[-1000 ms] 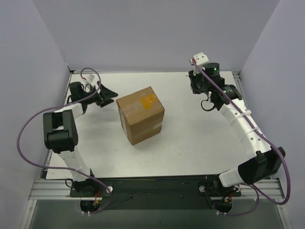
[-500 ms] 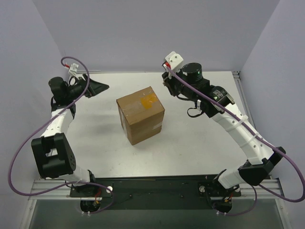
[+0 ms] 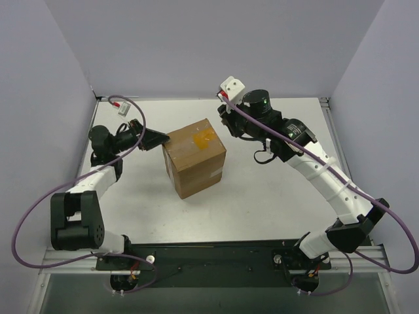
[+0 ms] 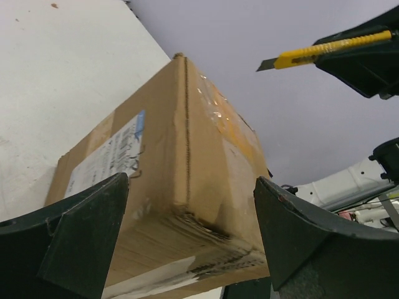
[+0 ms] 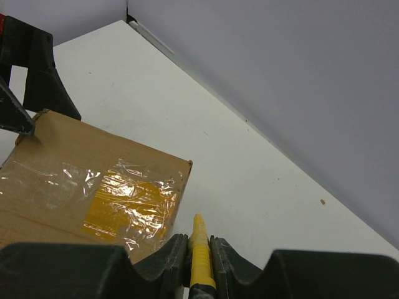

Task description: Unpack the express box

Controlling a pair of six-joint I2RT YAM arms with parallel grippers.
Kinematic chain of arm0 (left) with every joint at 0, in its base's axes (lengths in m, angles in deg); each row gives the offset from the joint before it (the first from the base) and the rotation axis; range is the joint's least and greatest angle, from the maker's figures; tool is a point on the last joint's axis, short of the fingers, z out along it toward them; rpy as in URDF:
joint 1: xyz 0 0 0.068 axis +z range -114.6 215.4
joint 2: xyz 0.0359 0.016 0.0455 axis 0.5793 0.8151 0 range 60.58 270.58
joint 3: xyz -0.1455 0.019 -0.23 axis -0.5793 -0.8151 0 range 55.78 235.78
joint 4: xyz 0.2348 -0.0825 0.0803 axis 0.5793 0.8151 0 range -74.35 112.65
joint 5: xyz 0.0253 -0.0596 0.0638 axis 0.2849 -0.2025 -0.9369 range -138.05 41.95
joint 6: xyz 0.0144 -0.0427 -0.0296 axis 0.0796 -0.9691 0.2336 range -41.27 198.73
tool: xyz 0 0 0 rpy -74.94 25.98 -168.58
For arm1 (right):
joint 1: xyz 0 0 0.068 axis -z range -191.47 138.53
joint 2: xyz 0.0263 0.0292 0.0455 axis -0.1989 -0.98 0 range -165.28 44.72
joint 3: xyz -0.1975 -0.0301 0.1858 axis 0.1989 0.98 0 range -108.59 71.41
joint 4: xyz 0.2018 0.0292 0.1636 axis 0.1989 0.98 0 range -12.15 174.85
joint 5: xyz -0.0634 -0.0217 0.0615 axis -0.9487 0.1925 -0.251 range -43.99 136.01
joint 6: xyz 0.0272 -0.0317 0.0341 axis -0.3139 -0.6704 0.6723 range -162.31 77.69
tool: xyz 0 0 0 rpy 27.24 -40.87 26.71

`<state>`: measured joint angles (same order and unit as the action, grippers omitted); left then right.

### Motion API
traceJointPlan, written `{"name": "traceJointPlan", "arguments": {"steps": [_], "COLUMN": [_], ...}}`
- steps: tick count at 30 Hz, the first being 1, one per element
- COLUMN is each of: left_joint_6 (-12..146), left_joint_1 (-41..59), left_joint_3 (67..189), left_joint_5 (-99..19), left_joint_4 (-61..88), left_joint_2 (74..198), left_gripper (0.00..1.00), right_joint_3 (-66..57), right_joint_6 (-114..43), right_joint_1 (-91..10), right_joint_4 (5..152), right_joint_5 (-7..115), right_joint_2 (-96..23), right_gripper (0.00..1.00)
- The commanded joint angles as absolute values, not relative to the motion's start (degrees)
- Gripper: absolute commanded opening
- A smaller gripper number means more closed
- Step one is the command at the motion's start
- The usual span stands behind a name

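The express box [image 3: 194, 157], a brown cardboard carton with a clear-taped yellow patch on top and a white label on one side, stands mid-table. My left gripper [image 3: 159, 139] is open at the box's upper left corner. In the left wrist view its fingers [image 4: 81, 237] stand wide on either side of the box [image 4: 181, 174]. My right gripper [image 3: 226, 122] hovers by the box's far right corner, shut on a yellow utility knife [image 5: 201, 255]. The knife's blade is out and shows in the left wrist view [image 4: 318, 51]. The box top lies just left of the knife [image 5: 93, 180].
The white table [image 3: 275, 183] is walled by grey panels at the back and on both sides. Both arm bases sit on the black rail [image 3: 209, 255] at the near edge. The left arm's purple cable [image 3: 26, 216] loops out over the table's left side.
My left gripper has come up from lower down on the box's left side to the box's upper left corner. My right gripper with the knife has moved left, close to the box's far corner.
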<state>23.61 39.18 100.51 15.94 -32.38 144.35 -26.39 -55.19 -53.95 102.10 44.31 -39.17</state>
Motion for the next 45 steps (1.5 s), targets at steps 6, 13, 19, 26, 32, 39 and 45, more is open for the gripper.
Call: {"name": "traceJointPlan", "arguments": {"steps": [6, 13, 19, 26, 32, 39, 45], "left_joint_6": [35.4, 47.5, 59.4, 57.4, 43.4, 35.6, 42.6], "left_joint_1": [41.6, 42.2, 44.4, 47.4, 44.0, 36.7, 35.9], "left_joint_3": [97.4, 98.4, 104.3, 111.7, 114.6, 114.8, 113.7], "left_joint_5": [20.0, 25.2, 26.0, 24.3, 23.4, 28.0, 26.7], "left_joint_4": [-15.5, 3.3, 22.3, 21.6, 2.9, -8.3, -1.0], "left_joint_2": [131.3, 122.4, 118.8, 120.7, 126.9, 133.9, 135.4], "left_gripper": [0.91, 0.90, 0.91, 0.88, 0.55, 0.10, 0.07], "right_joint_3": [-26.8, -24.7, -25.0, -31.1, -33.2, -22.9, -17.4], "right_joint_6": [-53.8, -54.3, -53.6, -54.5, -42.4, -43.5, -44.6], "right_joint_1": [-54.6, -54.6, -54.5, -54.7, -58.7, -70.5, -75.4], "right_joint_4": [101.5, 101.4, 103.6, 108.7, 98.7, 92.4, 89.3], "right_joint_5": [42.5, 42.7, 49.0, 60.2, 63.2, 52.9, 47.9], "right_joint_2": [-36.5, -33.6, -32.4, -34.3, -35.9, -33.9, -33.1], "right_gripper": [0.00, 0.00, 0.00, 0.00, 0.00, 0.00, 0.00]}}
